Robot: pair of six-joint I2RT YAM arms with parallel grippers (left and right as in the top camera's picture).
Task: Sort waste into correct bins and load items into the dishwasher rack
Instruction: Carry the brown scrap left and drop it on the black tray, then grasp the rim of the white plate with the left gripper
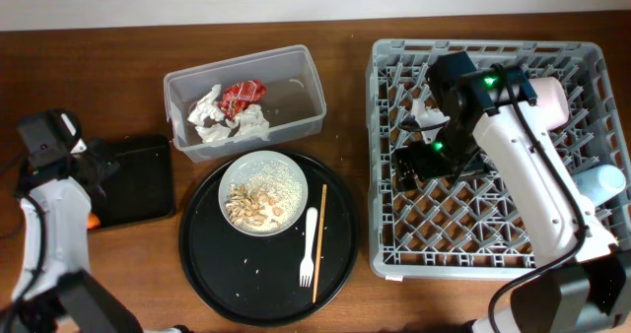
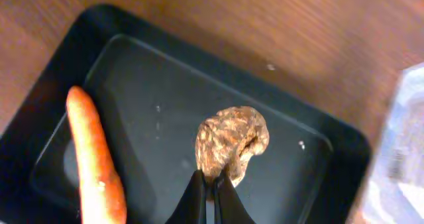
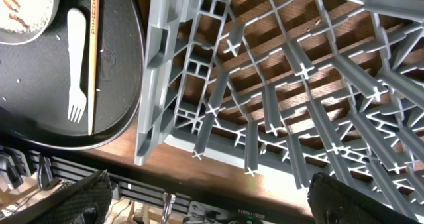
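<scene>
While the round black tray (image 1: 207, 254) sits mid near edge of the counter, nothing on it is being handled: white fork (image 1: 309, 244) & chopstick (image 1: 319, 239) lie side by side, w/ the white plate (image 1: 286, 166) just beyond carrying nut shells (image 1: 251, 207) & crumbs (image 1: 281, 180). Nr the left edge, the left tool (image 2: 211, 184) is pressed together over the shallow black tray (image 2: 165, 85), its end holding the brown lump (image 2: 232, 141). A carrot piece (image 2: 96, 158) lies in that tray, apart from the lump. On the right side, the right tool (image 3: 209, 177) hangs spread wide & empty over the dishwasher rack (image 1: 473, 239), which holds the pink bowl (image 1: 550, 99) & pale blue cup (image 1: 601, 182). Toward the far edge, the clear tub (image 1: 251, 139) holds tissue (image 1: 212, 111) & red wrapper (image 1: 242, 95). Step in hand, prob.: food scraps into the black tray. Next calls for opening to release the lump into the shallow tray, then clearing the plate's shells before racking plate, fork & chopstick.
</scene>
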